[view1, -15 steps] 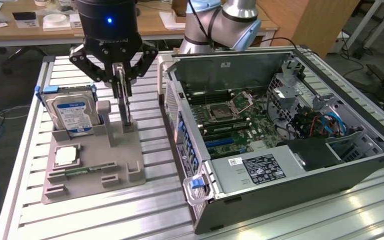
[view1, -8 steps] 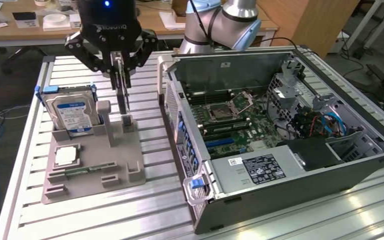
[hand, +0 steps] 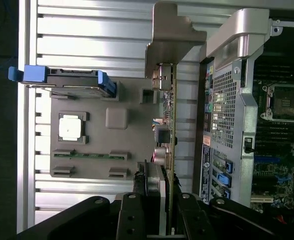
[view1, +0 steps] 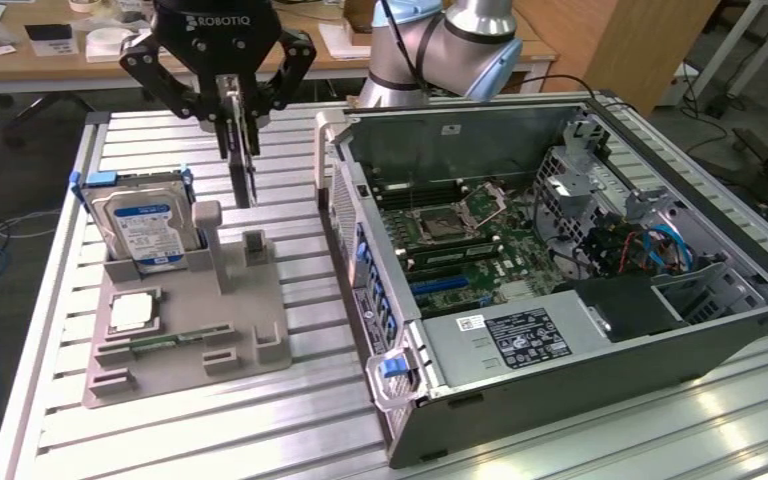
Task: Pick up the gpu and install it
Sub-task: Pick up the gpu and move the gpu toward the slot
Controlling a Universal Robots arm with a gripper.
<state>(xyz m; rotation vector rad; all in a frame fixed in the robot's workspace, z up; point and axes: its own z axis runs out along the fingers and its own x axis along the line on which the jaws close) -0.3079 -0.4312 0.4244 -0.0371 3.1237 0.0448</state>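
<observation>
My gripper (view1: 233, 108) is shut on the gpu (view1: 241, 165), which hangs edge-on below the fingers, lifted above the grey holder tray (view1: 257, 330). In the wrist view the gpu (hand: 170, 125) appears as a thin green card on edge between the black fingers (hand: 131, 217), with its silver end bracket (hand: 173, 40) at the far end. The card hangs over the ribbed table between the tray and the open computer case (view1: 558, 250). The case lies on its side at the exterior view's right, with the motherboard (view1: 458, 235) and its blue slots exposed.
A silver hard drive (view1: 144, 225) with a blue-white label stands in the tray in a blue bracket. A processor (view1: 132, 312) and a narrow green memory stick (view1: 171, 342) lie in the tray. The arm's base (view1: 438, 50) stands behind the case. A desk runs along the back.
</observation>
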